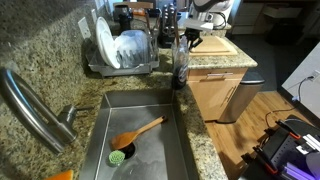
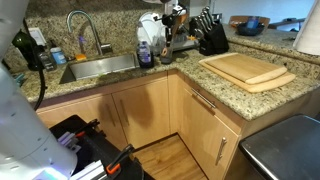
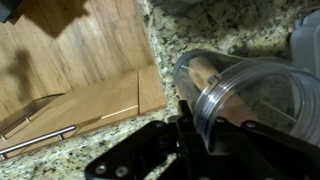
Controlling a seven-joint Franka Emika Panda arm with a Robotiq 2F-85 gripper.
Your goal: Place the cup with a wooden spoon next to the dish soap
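In the wrist view my gripper [image 3: 195,128] is shut on the rim of the cup [image 3: 250,90], a see-through cylinder. The light-brown wooden spoon [image 3: 205,72] stands inside it. The cup is above the speckled granite counter, near its edge. In both exterior views the gripper [image 2: 166,32] [image 1: 190,30] holds the cup [image 2: 166,46] at the counter corner by the sink. The dish soap [image 2: 145,50] [image 1: 180,65], a tall narrow greyish bottle, stands close beside it. I cannot tell whether the cup rests on the counter.
The sink [image 1: 150,105] holds a wooden spoon and a round green scrubber [image 1: 120,155]. A dish rack [image 1: 120,50] full of dishes stands behind it. A knife block [image 2: 210,35] and a wooden cutting board [image 2: 250,70] are on the counter. The faucet [image 2: 85,30] rises over the sink.
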